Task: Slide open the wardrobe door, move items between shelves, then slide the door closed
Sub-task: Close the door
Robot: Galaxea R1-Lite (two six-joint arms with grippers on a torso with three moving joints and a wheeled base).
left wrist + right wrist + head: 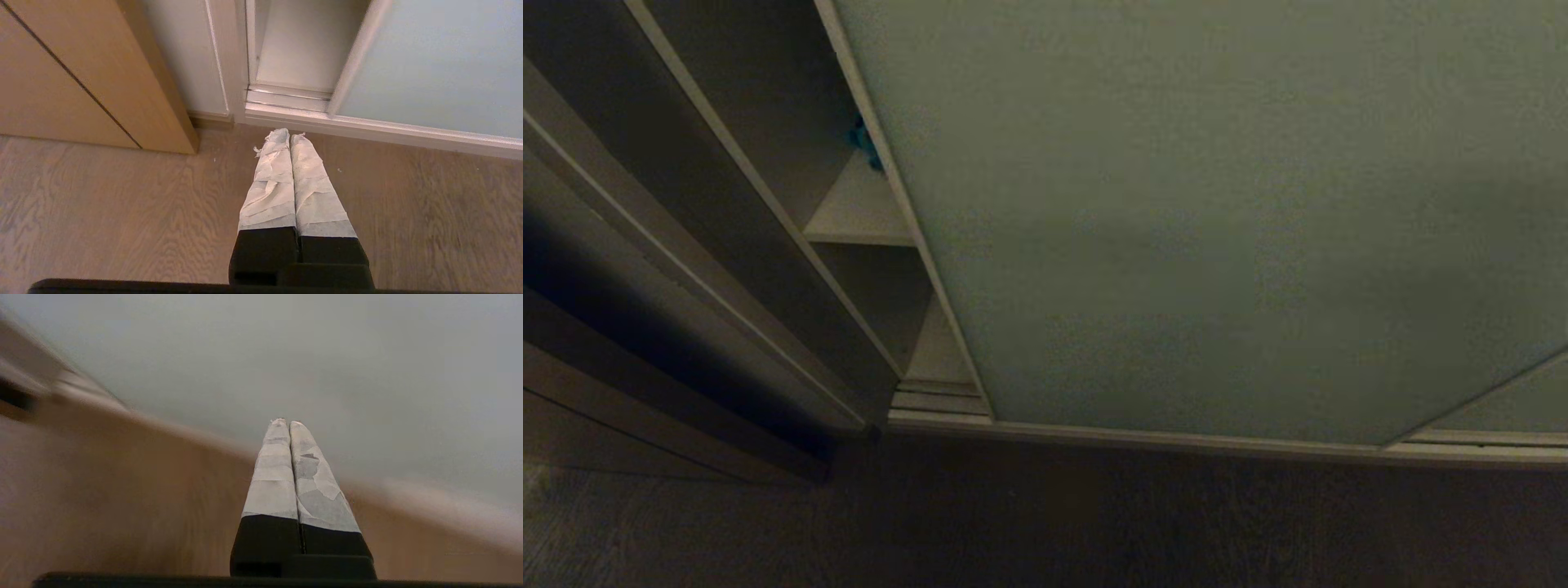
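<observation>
The sliding wardrobe door (1217, 220) covers most of the opening, leaving only a narrow gap at its left edge where two shelves (862, 216) and a sliver of a blue toy (862, 143) show. The right gripper (286, 424), clenched and empty, points at the door panel; I judge it free to press and slide. The left gripper (284, 134) hangs pinched shut over the floor (122, 212), near the floor rails (286, 98)

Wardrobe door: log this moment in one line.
sliding wardrobe door: narrow gap at left | shelves: blue toy peeking | left hand: shut, empty, above floor | right hand: shut, empty, facing door
</observation>
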